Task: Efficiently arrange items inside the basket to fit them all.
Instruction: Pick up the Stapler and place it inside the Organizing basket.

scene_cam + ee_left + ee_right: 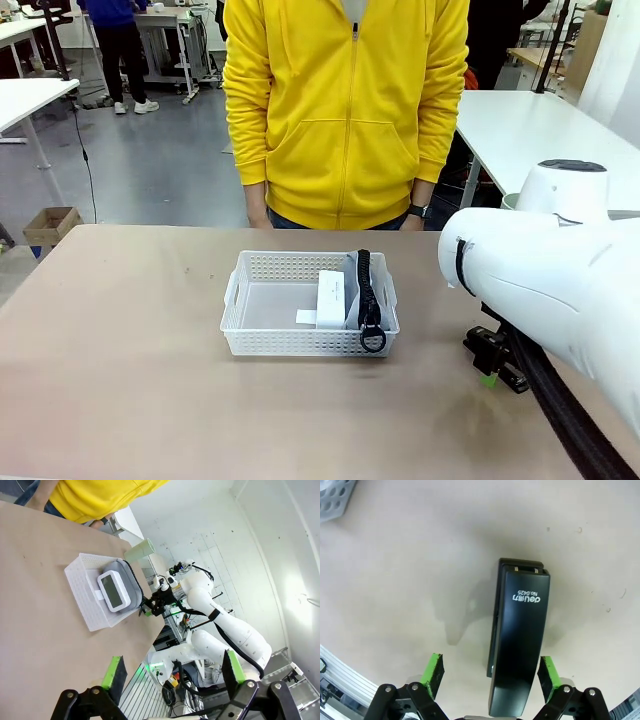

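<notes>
The basket [300, 343] is sitting in the middle of the counter [120, 350], its left half lying bare while the small white box [332, 297] is resting mid-basket and the grey pouch [365, 285] is standing on edge along the right wall, so I judge the packing about half done. The left fingers [112, 672] are held level, wide apart and empty, well above counter height. To the right, the right fingers [434, 672] are spreading either side of the black stapler [520, 640] without clamping it, and the pale green cup [140, 550] is waiting near the far right edge, both yet to go into that bare half.
</notes>
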Robot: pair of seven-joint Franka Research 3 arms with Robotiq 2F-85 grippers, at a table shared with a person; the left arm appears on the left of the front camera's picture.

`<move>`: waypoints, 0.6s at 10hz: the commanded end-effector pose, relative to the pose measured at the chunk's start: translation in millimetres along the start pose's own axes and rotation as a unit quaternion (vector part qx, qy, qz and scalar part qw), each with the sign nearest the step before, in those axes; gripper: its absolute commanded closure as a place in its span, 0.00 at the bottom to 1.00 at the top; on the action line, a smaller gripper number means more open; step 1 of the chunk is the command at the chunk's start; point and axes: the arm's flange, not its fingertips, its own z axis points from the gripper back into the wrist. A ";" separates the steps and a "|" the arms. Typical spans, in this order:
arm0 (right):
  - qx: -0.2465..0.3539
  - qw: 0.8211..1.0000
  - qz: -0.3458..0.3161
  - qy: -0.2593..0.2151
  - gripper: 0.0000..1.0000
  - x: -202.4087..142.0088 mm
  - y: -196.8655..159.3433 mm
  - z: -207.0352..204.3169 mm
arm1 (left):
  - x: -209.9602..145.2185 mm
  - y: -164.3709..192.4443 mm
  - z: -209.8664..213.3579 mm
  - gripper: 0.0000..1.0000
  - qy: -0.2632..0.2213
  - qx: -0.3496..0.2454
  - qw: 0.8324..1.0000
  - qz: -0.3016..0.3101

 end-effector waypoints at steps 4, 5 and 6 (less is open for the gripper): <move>-0.001 1.000 -0.018 -0.010 0.00 19.3 -7.8 -12.4 | -0.4 -4.1 -1.6 0.00 -0.007 0.001 1.000 0.003; -0.003 1.000 -0.018 -0.018 0.00 19.5 -8.0 -12.0 | -0.4 -4.1 -1.6 0.00 -0.007 0.001 1.000 0.003; -0.005 1.000 -0.018 -0.021 0.00 19.8 -8.3 -11.8 | -0.4 -4.1 -1.6 0.00 -0.007 0.001 1.000 0.003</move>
